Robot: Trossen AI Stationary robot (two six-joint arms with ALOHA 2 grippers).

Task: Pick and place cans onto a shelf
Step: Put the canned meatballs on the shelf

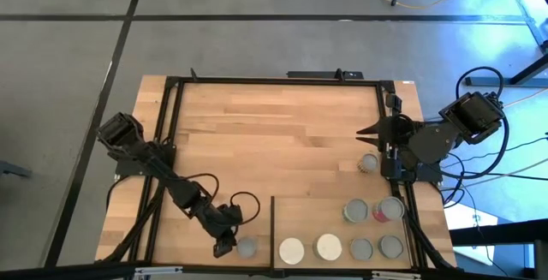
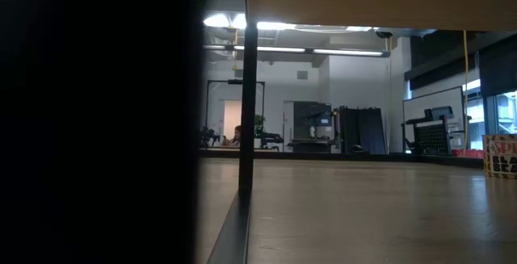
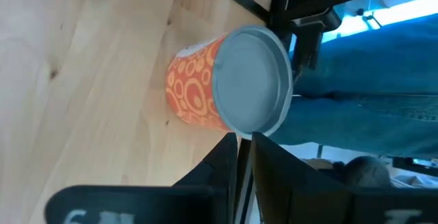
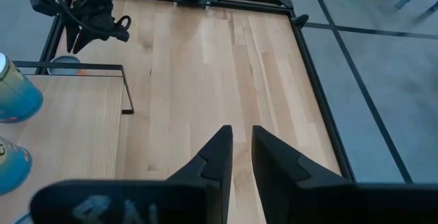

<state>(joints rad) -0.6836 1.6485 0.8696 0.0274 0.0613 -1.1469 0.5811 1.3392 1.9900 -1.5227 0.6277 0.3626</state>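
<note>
The left gripper (image 1: pixel 226 247), jaws pressed together, sits beside the orange can (image 3: pixel 226 80) at the desk's six o'clock; regrasping needs spreading.

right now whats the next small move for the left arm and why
Probably open the left gripper and ease it around the orange-patterned can. That can stands on the tabletop beside the shelf, not on it, and in the left wrist view the fingers sit nearly together, short of it.

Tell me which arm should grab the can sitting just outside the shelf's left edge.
Left. The left gripper is right beside that orange-labelled can, and its wrist view shows the can close ahead. The right gripper waits across the table, beyond the shelf.
</note>
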